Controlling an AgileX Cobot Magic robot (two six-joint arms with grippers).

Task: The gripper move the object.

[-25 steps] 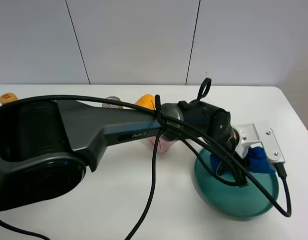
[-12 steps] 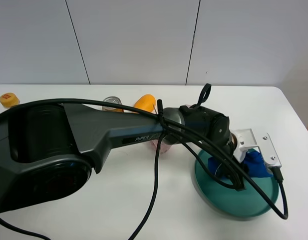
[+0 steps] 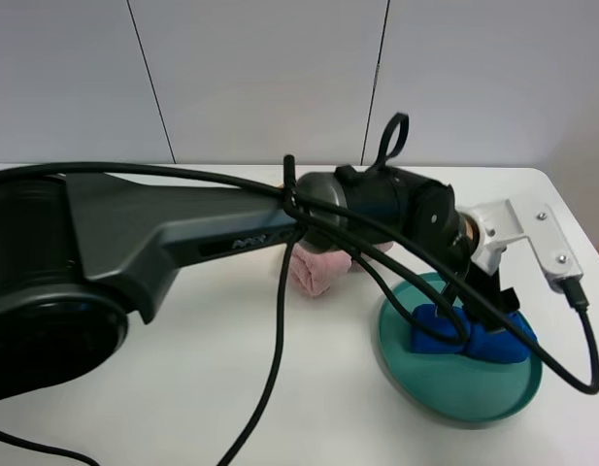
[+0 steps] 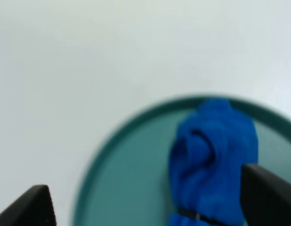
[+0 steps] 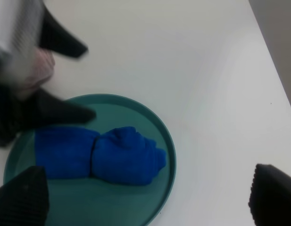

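Observation:
A rolled blue cloth (image 3: 471, 336) lies in the teal plate (image 3: 406, 374) at the right of the table. My left arm reaches across the table, and its gripper (image 3: 482, 291) hangs open just above the cloth, not touching it. In the left wrist view the blue cloth (image 4: 213, 160) lies on the plate (image 4: 117, 136) between the spread fingertips of the left gripper (image 4: 150, 207). My right gripper (image 5: 147, 197) is open and empty, high above the plate (image 5: 169, 141) and the cloth (image 5: 100, 155). The left gripper's fingers (image 5: 60, 113) show in that view.
A pink cloth bundle (image 3: 318, 270) lies on the white table just left of the plate, partly under my left arm; it also shows in the right wrist view (image 5: 44, 66). The arm's black cables (image 3: 280, 349) loop over the table's middle. The table's right edge (image 3: 585, 233) is near the plate.
My left gripper has let go of the blue cloth and risen; the cloth now lies flat in the plate. The arm now hides the orange object and can behind it.

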